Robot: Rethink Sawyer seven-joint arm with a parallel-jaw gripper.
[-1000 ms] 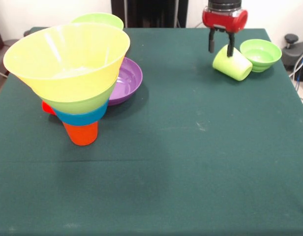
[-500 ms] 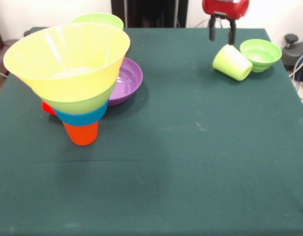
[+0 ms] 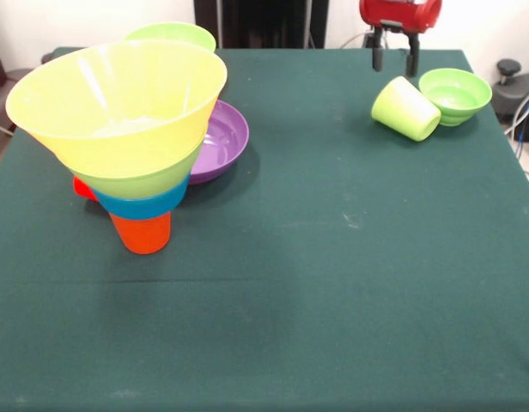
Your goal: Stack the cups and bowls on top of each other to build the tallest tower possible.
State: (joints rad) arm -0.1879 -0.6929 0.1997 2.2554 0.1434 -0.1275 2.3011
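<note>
Green baize across the desk (image 3: 333, 283), with the tower (image 3: 127, 137) standing at the left edge: orange cup (image 3: 142, 232) rim-up as the base, then blue bowl (image 3: 144, 204), lime green bowl (image 3: 140, 183) and big yellow bowl (image 3: 118, 103) nested upward, each wider than the last, hence the funnel shape and a top-heavy look. Tucked behind the base, a sliver of red cup (image 3: 82, 186); just beside the stack, touching or nearly so, a wide purple bowl (image 3: 221, 142); farther back, the rim of another lime green bowl (image 3: 172, 34). At the far right, a lime green cup (image 3: 406, 109) tipped on its side, leaning toward a small green bowl (image 3: 455, 94), probably too awkwardly placed for a clean grasp from above. Above that cup, the red gripper (image 3: 394, 58) with fingers (image 3: 378, 57) parted narrowly and holding nothing. Raised clear of the cup since a second ago, when the fingers straddled its rim; cup and small bowl unmoved, tower unchanged. Lime cup not yet lifted toward the stack.
</note>
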